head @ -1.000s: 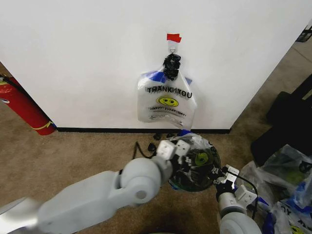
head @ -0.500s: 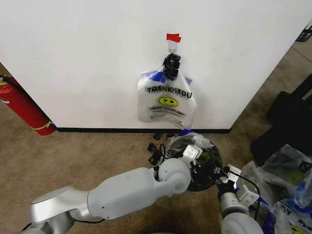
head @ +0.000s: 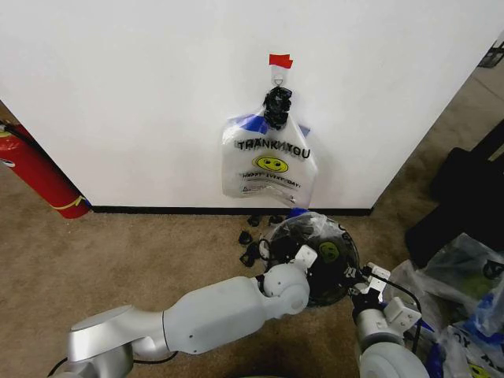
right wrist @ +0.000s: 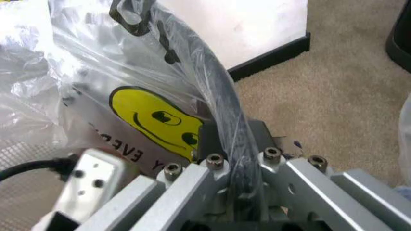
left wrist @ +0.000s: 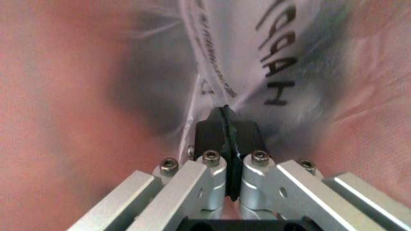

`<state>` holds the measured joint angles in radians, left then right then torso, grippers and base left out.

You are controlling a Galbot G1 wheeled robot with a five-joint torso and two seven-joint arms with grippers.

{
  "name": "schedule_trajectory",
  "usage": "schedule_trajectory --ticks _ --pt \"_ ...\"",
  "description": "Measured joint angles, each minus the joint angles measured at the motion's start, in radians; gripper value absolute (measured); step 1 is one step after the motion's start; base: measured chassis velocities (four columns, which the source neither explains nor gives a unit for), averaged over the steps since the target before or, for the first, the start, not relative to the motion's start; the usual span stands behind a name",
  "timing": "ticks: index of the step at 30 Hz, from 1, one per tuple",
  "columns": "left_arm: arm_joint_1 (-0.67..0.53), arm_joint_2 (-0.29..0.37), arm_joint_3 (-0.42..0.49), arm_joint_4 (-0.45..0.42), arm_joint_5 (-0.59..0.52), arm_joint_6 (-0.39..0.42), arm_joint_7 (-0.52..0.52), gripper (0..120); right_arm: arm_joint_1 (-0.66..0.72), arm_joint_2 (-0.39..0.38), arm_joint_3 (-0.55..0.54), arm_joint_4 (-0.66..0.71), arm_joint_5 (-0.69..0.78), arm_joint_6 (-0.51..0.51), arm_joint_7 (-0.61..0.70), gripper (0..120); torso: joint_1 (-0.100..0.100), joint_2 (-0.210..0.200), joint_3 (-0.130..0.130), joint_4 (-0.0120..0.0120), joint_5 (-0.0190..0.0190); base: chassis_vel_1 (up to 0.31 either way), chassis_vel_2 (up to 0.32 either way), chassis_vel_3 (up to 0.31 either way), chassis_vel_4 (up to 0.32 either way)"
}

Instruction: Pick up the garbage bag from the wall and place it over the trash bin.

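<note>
Now two grippers, left gripper (left wrist: 226, 126) pushing down on and right gripper (right wrist: 232, 139) clamped on garbage bag (head: 319, 250) over one trash bin (head: 337, 290)

The bag (right wrist: 160, 110) over the bin (head: 311, 260) is thin, see-through plastic, shiny and full of wrinkles. A second bag (head: 269, 161) of the same crinkly plastic hangs on the wall (head: 142, 102) above the bin; the wall is smooth, matt white. The floor (head: 118, 252) around the bin is rough tan carpet. The left gripper (left wrist: 226, 130) has shiny bare metal with screws and matt black pads (left wrist: 209, 132). The right gripper (right wrist: 234, 144) looks the same.
</note>
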<state>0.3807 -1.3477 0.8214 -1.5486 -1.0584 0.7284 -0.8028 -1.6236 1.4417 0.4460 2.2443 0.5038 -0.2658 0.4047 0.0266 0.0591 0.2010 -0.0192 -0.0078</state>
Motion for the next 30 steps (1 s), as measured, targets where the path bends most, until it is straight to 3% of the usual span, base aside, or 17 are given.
schedule_trajectory --ticks 3,7,11,13,16,18,20,21,24,30 --pt "-0.007 -0.02 0.007 0.03 0.007 -0.001 0.005 0 -0.001 0.006 -0.006 -0.006 -0.01 0.003 -0.004 0 0.0 0.0 0.0 -0.0002 -0.0001 0.0 0.0 0.0 0.0" --pt "-0.007 -0.015 -0.002 0.007 0.004 -0.02 0.013 0 0.006 0.004 0.002 -0.015 -0.01 0.006 -0.004 0 0.0 0.0 0.0 -0.0001 -0.0001 0.0 0.0 0.0 0.0" --pt "-0.017 0.057 -0.017 -0.136 -0.025 -0.037 0.015 0 0.019 -0.011 0.02 -0.031 0.002 0.008 0.0 0 0.0 0.0 0.0 0.0001 -0.0003 0.0 0.0 0.0 0.0" --pt "-0.019 0.066 -0.018 -0.155 -0.03 -0.038 0.014 0 0.021 -0.012 0.021 -0.031 0.003 0.008 0.0 0 0.0 0.0 0.0 0.0001 -0.0003 0.0 0.0 0.0 0.0" --pt "-0.026 0.157 -0.041 -0.327 -0.08 -0.043 0.012 0 0.042 -0.017 0.026 -0.045 0.013 0.007 0.006 0 0.0 0.0 0.0 0.0001 -0.0003 0.0 0.0 0.0 0.0" --pt "-0.025 0.183 -0.069 -0.379 -0.095 -0.051 0.014 0 0.047 -0.016 0.026 -0.052 0.014 0.006 0.007 0 0.0 0.0 0.0 0.0001 -0.0004 0.0 0.0 0.0 0.0" --pt "-0.025 0.183 -0.069 -0.379 -0.095 -0.051 0.014 0 0.047 -0.016 0.026 -0.052 0.014 0.006 0.007 0 0.0 0.0 0.0 0.0001 -0.0004 0.0 0.0 0.0 0.0" --pt "-0.023 0.22 -0.108 -0.436 -0.084 -0.088 0.033 0 0.051 -0.013 0.025 -0.063 0.014 0.006 0.008 0 0.0 0.0 0.0 -0.0001 -0.0003 0.0 0.0 0.0 0.0" --pt "-0.019 0.256 -0.142 -0.477 -0.02 -0.173 0.091 0 0.056 -0.006 0.025 -0.074 0.014 0.006 0.011 0 0.0 0.0 0.0 0.0002 -0.0003 0.0 0.0 0.0 0.0" --pt "-0.011 0.229 -0.158 -0.469 0.015 -0.233 0.127 0 0.062 0.003 0.024 -0.085 0.012 0.007 0.015 0 0.0 0.0 0.0 -0.0002 -0.0002 0.0 0.0 0.0 0.0"
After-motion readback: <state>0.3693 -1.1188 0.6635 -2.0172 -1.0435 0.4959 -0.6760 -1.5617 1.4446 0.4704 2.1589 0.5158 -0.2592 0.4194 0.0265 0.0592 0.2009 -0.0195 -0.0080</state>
